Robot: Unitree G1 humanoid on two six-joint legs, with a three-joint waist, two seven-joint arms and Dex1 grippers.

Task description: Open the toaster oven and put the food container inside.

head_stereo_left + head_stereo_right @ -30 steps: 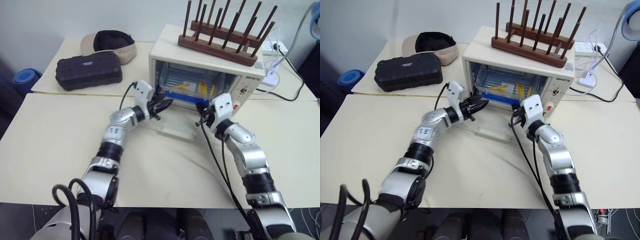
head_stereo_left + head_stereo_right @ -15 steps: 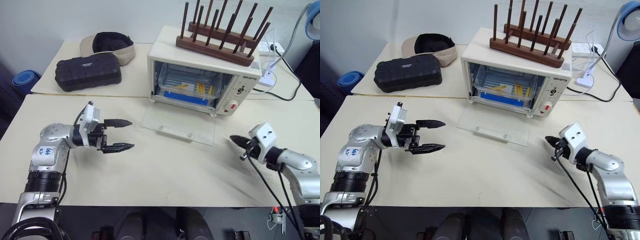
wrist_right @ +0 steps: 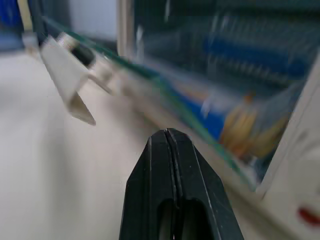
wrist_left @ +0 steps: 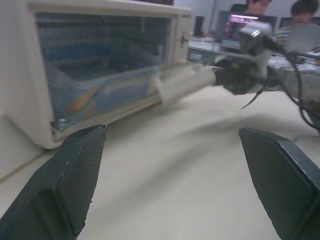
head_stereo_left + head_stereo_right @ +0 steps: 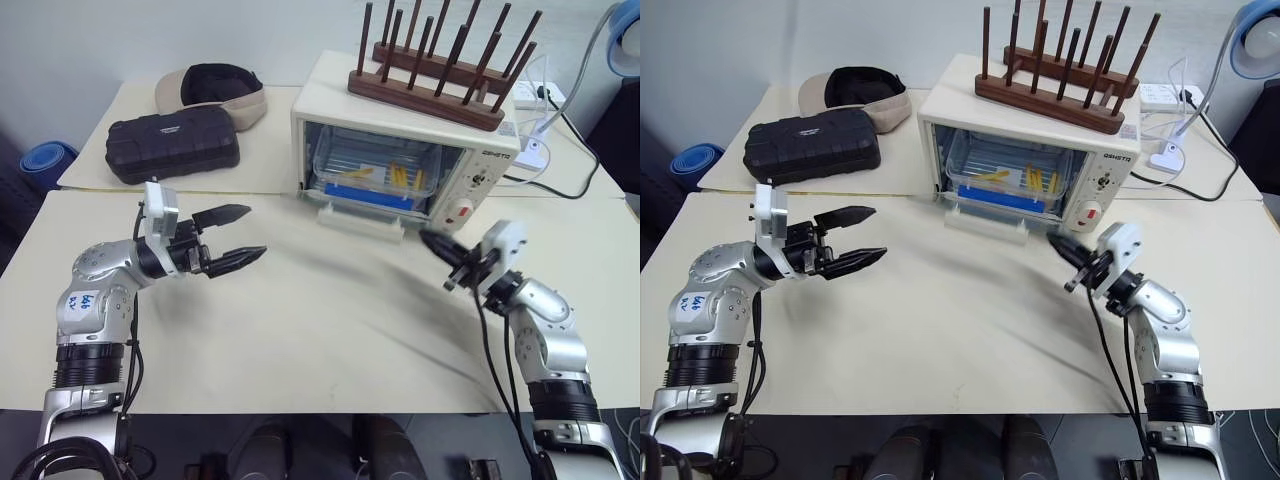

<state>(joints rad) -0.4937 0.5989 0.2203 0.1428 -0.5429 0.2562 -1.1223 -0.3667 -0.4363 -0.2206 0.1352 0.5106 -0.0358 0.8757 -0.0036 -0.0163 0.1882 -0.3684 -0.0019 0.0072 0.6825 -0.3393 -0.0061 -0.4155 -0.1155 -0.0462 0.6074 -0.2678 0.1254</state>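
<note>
Broad bare bench [image 5: 330,340] fronts the toaster oven [image 5: 400,150]; left hand [image 5: 235,238] hovers released near the left edge, right hand [image 5: 437,245] clenched, empty.

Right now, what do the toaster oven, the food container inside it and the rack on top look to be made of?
Toaster oven: probably painted metal, smooth cream shell; door looks like glass, see-through.
Food container: clear plastic, apparently; yellow-orange food shows through the walls, above a blue strip along its front.
Peg rack: wood, dark brown, matte, with upright dowels.
</note>
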